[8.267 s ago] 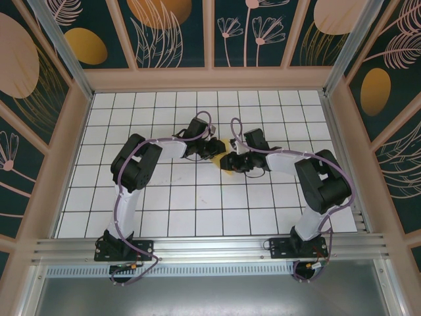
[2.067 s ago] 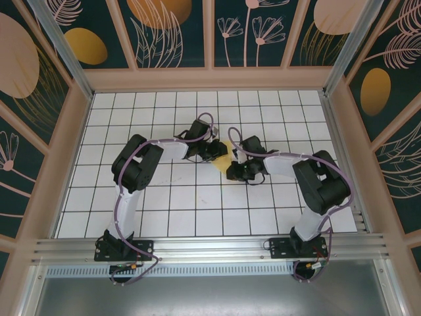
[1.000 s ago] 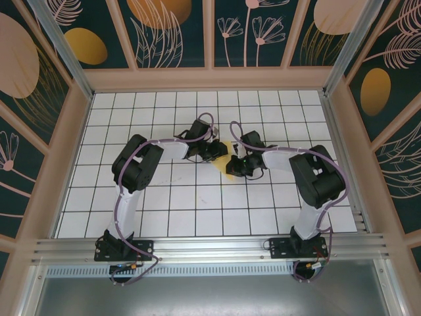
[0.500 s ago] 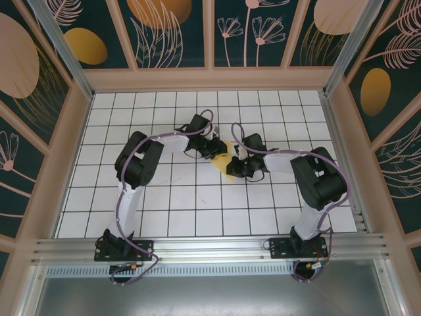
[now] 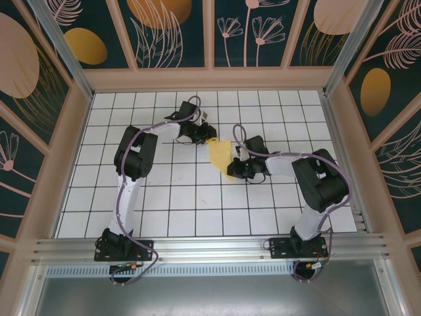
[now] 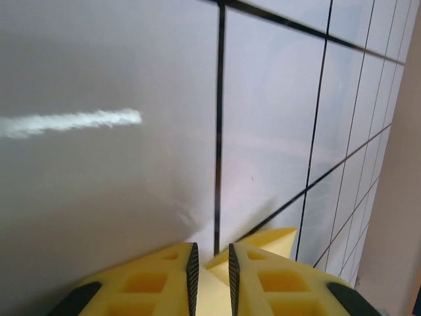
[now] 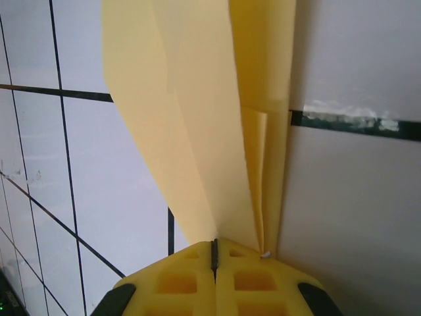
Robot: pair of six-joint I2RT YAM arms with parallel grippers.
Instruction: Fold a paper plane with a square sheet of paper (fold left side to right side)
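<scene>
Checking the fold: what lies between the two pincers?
The yellow paper spans from left pincer to right pincer in the top view.

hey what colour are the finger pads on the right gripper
Yellow, with hollow square cells, best seen in the right wrist view: the right gripper is clamped on the folded yellow paper.

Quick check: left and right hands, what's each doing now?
Left hand: partly open, at the paper's edge.
Right hand: closed on the paper.

The folded sheet of thin yellow-orange paper (image 5: 220, 155), narrowed into a creased, layered strip (image 7: 217, 118), sits mid-bench on the white grid, partly raised.
</scene>
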